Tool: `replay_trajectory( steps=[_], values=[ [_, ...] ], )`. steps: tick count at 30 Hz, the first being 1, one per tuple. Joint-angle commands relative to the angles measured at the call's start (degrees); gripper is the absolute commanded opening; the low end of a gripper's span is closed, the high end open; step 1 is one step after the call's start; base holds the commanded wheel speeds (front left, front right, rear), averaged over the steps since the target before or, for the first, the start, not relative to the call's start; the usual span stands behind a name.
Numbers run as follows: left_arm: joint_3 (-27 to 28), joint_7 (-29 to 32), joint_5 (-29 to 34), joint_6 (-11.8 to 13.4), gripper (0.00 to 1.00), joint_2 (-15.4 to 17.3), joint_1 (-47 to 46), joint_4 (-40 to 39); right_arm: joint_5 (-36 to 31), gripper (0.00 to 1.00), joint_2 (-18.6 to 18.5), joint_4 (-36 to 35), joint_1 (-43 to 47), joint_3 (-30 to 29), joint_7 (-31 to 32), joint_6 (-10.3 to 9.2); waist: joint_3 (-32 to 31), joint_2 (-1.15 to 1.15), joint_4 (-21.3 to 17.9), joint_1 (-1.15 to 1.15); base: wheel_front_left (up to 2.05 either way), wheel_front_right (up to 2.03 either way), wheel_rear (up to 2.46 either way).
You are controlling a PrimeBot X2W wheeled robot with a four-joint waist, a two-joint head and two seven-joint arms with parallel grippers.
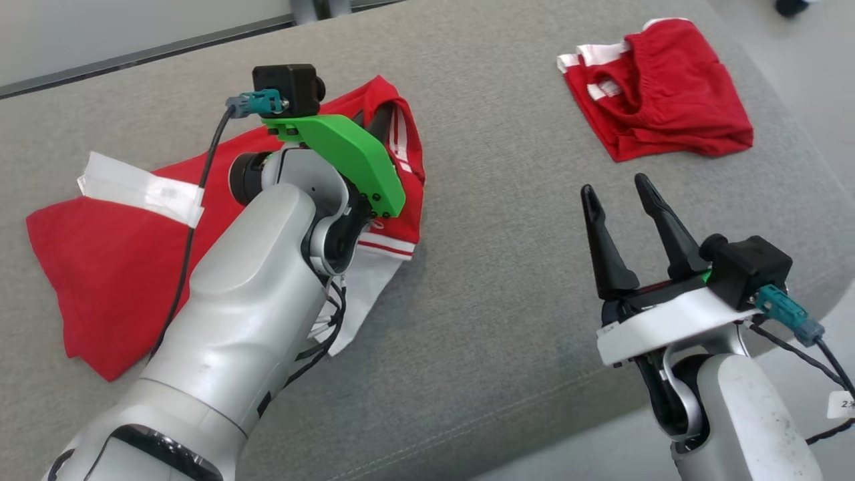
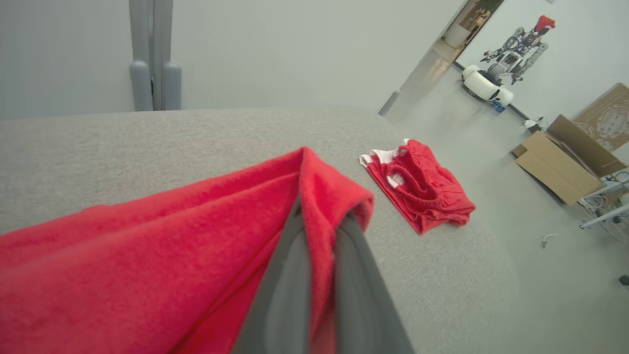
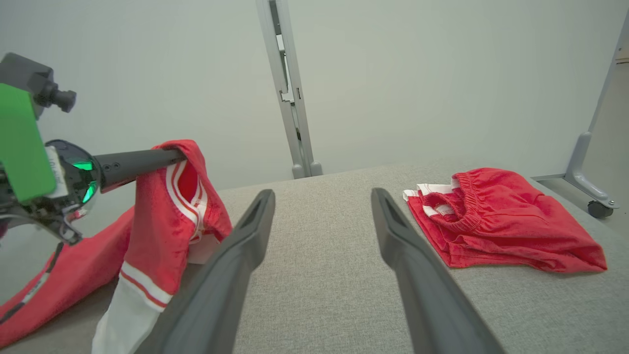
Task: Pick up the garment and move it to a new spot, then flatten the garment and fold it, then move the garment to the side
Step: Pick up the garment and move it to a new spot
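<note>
White cable tag (image 1: 841,404) — begins "2", rest cut off

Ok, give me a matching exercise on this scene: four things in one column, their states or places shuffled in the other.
Things:
1. left gripper
2. right gripper
3. red striped garment
4. red shorts

States:
A. lying folded at the far right of the grey surface, untouched
B. open, holding nothing
C. shut, pinching red fabric
D. one edge lifted, the rest lying spread

Pairs: 1-C, 2-B, 3-D, 4-A
</note>
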Motion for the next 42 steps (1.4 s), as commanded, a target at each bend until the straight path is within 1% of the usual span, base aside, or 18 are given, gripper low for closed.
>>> replay_trajectory(
  steps=[1, 5, 11, 16, 17, 19, 20, 26, 29, 35, 39, 42],
  values=[
    [-1.6, -0.6, -1.5, 0.3, 0.0, 0.1, -1.4, 0.3, 0.7, 1.0, 0.0, 0.8, -1.1, 0.7, -0.8, -0.02, 3.0, 0.0, -6.1, 0.0, 0.0, 0.0, 0.0],
    [-5.4, -2.4, -5.2, 1.5, 0.0, 0.1, -3.1, 1.1, 2.3, 1.0, 0.0, 2.9, -2.7, 3.3, -2.4, -0.02, 3.7, 0.0, -9.2, 0.0, 0.0, 0.0, 0.0],
    [-10.3, -6.1, -9.3, 3.4, 0.0, 0.2, -5.1, 3.0, 3.8, 1.0, 0.0, 6.0, -4.5, 6.2, -4.3, -0.02, 4.3, 0.0, -12.6, 0.0, 0.0, 0.0, 0.0],
    [-13.4, -10.0, -12.1, 4.5, 0.0, 0.1, -7.4, 6.6, 5.3, 1.0, 0.0, 8.5, -6.1, 9.0, -5.8, -0.02, 4.6, 0.0, -15.2, 0.0, 0.0, 0.0, 0.0],
    [-13.7, -10.3, -12.7, 4.6, 0.07, 0.1, -7.7, 7.3, 5.4, 1.0, 0.0, 8.8, -6.3, 9.3, -6.0, -0.02, 4.6, 0.0, -15.5, 0.0, 0.0, 0.0, 0.0],
    [-14.8, -10.8, -13.6, 4.5, 0.53, 0.1, -8.2, 8.6, 5.7, 1.0, 0.0, 9.6, -6.5, 9.8, -6.3, -0.02, 4.8, 0.0, -15.8, 0.0, 0.0, 0.0, 0.0],
    [-15.1, -11.0, -14.1, 4.5, 1.0, 0.1, -8.4, 9.2, 5.8, 1.0, 0.0, 9.9, -6.6, 10.0, -6.6, -0.02, 4.8, 0.0, -16.0, 0.0, 0.0, 0.0, 0.0],
    [-18.1, -11.4, -17.0, 4.2, 1.0, 0.1, -8.3, 10.3, 6.1, 1.0, 0.0, 11.4, -7.0, 10.1, -7.3, -0.02, 5.0, 0.0, -15.8, 0.0, 0.0, 0.0, 0.0],
    [-19.3, -11.4, -17.7, 4.3, 1.0, 0.1, -8.3, 10.4, 5.9, 1.0, 0.0, 11.7, -7.0, 9.9, -7.6, -0.02, 4.9, 0.0, -15.4, 0.0, 0.0, 0.0, 0.0],
    [-23.8, -9.9, -19.0, 4.9, 1.0, 0.1, -7.2, 10.7, 5.6, 1.0, 0.0, 12.4, -7.1, 9.5, -7.6, -0.02, 4.6, 0.0, -14.4, 0.0, 0.0, 0.0, 0.0],
    [-26.1, -9.8, -20.0, 4.4, 1.0, 0.1, -7.1, 9.7, 5.3, 1.0, 0.0, 12.7, -6.8, 8.9, -7.7, -0.02, 4.3, 0.0, -13.1, 0.0, 0.0, 0.0, 0.0],
    [-28.1, -11.2, -20.3, 3.4, 1.0, 0.1, -8.3, 8.1, 4.6, 1.0, 0.0, 12.7, -6.1, 7.6, -7.6, -0.02, 3.8, 0.0, -10.6, 0.0, 0.0, 0.0, 0.0]
  ],
)
